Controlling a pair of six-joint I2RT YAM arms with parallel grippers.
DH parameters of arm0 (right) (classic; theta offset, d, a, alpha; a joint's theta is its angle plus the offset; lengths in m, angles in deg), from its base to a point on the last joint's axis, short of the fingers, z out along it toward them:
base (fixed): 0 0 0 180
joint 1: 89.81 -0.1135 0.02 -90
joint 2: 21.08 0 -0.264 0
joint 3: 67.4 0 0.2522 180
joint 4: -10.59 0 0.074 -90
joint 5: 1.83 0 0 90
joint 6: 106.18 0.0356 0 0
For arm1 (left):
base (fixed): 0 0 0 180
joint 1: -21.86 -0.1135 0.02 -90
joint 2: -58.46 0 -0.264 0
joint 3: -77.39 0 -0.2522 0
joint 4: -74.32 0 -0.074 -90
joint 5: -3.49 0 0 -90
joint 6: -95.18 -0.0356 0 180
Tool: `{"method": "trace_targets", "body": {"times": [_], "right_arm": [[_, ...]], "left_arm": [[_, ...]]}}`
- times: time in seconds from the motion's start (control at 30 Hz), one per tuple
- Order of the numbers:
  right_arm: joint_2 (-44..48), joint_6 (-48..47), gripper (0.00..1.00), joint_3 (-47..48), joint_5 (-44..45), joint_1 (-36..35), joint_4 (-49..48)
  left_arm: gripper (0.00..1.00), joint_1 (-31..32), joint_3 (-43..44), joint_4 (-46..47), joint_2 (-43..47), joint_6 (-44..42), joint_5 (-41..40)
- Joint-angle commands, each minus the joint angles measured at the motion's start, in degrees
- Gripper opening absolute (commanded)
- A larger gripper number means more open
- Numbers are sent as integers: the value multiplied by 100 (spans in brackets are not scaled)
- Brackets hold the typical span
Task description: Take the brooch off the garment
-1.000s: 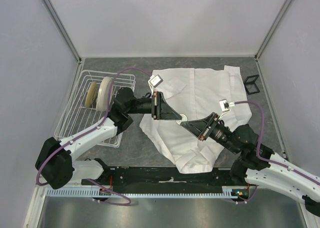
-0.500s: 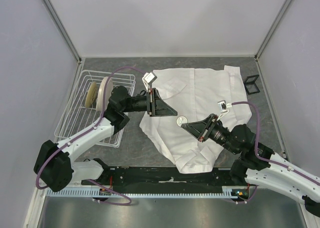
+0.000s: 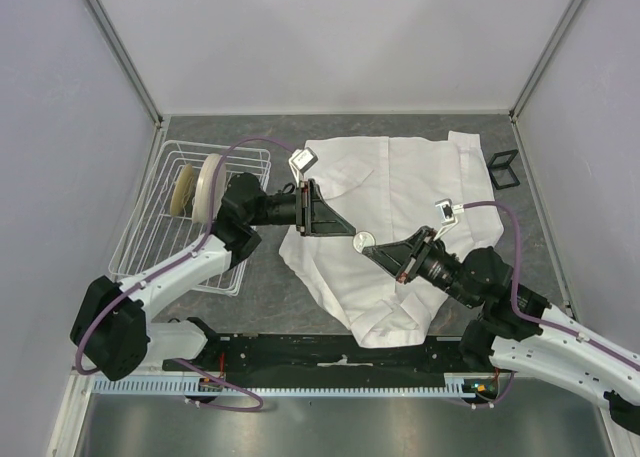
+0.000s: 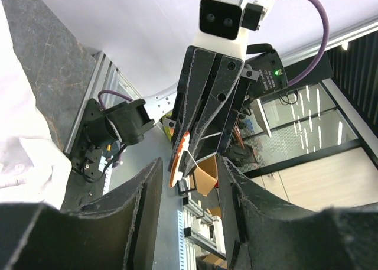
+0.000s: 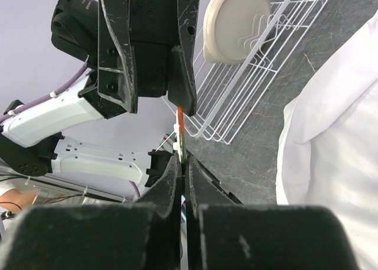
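The brooch (image 3: pixel 363 242) is a small round pale disc held over the white shirt (image 3: pixel 420 177), which lies spread on the table. My right gripper (image 3: pixel 373 249) is shut on the brooch's edge. In the right wrist view the brooch (image 5: pixel 181 131) shows edge-on, orange and thin, sticking out of the shut right gripper (image 5: pixel 182 162). My left gripper (image 3: pixel 347 231) is open and faces it, tips just short of the disc. In the left wrist view the brooch (image 4: pixel 179 158) hangs in the air in front of the open left gripper (image 4: pixel 189 163), no cloth on it.
A white wire rack (image 3: pixel 150 227) at the left holds cream plates (image 3: pixel 205 185); it also shows in the right wrist view (image 5: pixel 266 63). A small black wire stand (image 3: pixel 503 169) sits right of the shirt. Grey walls close in the table.
My left gripper has drawn back to the left from the right gripper's tip, uncovering the brooch. The right gripper still holds the brooch and has barely moved.
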Motion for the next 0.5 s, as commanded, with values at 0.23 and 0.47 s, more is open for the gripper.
{"method": "trace_targets", "body": {"times": [0.23, 0.47], "right_arm": [[-105, -143, 0, 342, -33, -8, -230], [-158, -151, 0, 377, -103, -8, -239]], "left_arm": [[40, 32, 148, 184, -103, -168, 482], [35, 84, 245, 176, -155, -238, 552]]}}
